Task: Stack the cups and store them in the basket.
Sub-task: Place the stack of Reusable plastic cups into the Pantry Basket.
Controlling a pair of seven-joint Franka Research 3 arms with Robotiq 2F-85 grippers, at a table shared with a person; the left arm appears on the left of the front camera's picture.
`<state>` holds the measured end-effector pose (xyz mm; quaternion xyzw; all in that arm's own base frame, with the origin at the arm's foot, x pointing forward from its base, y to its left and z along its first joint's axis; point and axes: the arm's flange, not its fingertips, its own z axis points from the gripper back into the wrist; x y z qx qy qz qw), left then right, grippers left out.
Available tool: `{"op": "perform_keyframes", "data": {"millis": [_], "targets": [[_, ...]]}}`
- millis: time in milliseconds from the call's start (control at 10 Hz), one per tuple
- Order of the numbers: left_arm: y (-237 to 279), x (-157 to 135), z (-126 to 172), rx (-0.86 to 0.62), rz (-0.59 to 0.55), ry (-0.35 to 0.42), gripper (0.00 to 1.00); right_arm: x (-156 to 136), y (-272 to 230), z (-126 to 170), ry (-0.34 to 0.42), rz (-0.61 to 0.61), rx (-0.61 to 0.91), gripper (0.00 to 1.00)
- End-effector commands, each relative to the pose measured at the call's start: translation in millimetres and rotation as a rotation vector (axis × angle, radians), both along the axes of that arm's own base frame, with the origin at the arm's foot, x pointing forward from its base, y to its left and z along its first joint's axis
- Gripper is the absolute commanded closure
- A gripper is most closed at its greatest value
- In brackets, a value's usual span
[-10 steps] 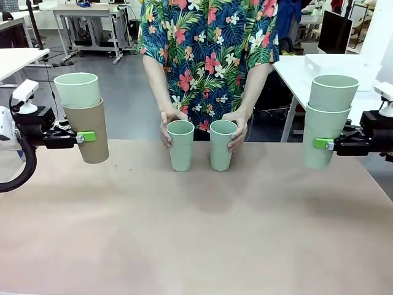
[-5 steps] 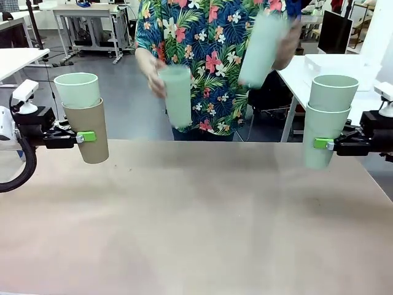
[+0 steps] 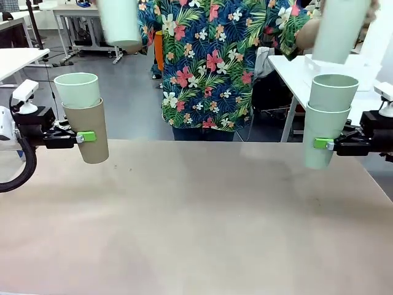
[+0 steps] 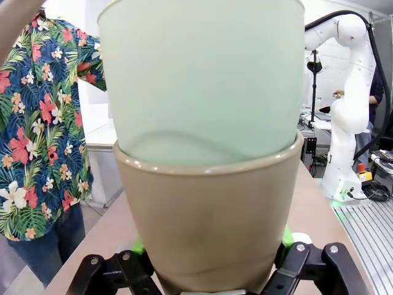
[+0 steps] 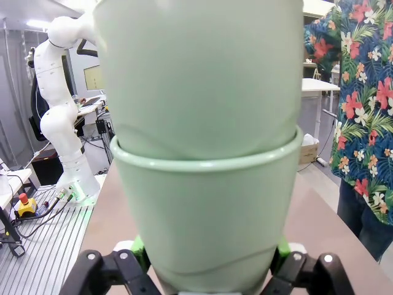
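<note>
The left gripper (image 3: 87, 136) was clamped on a tall, tapered, tan-brown matte plastic tumbler (image 3: 89, 123), holding it upright in the air over the left end of the broad brown table (image 3: 196, 221). A pale mint-green tumbler of the same shape (image 3: 77, 90) sat nested in it, its upper part standing clear of the tan rim. In the left wrist view the green pads pressed both sides of the tan wall low down.

Over the right end of the table the right gripper (image 3: 323, 143) was closed on a lower mint-green plastic tumbler (image 3: 320, 126), also upright and off the tabletop, with an upper mint-green tumbler (image 3: 333, 92) nested in it.

Beyond the far edge of the table stood a person in a flowered shirt (image 3: 215, 67) with both arms spread and raised. A blurred mint cup (image 3: 120, 21) was held high over the table's far left side. A second raised mint cup (image 3: 339, 27) was up over the far right side, above the right gripper's stack and apart from it.
</note>
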<state>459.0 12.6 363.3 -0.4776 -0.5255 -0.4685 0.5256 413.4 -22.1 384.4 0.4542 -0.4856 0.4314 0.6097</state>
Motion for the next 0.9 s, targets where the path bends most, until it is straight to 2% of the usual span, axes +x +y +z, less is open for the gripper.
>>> {"op": "perform_keyframes", "data": {"millis": [0,800], "targets": [[-0.7,0.4,4.7,-0.002,-0.002,-0.009,0.15,1.0,0.1,2.8,-0.010,0.001,0.000,0.15],[-0.7,0.4,4.7,-0.002,-0.002,-0.009,0.15,1.0,0.1,2.8,-0.010,0.001,0.000,0.15]]}}
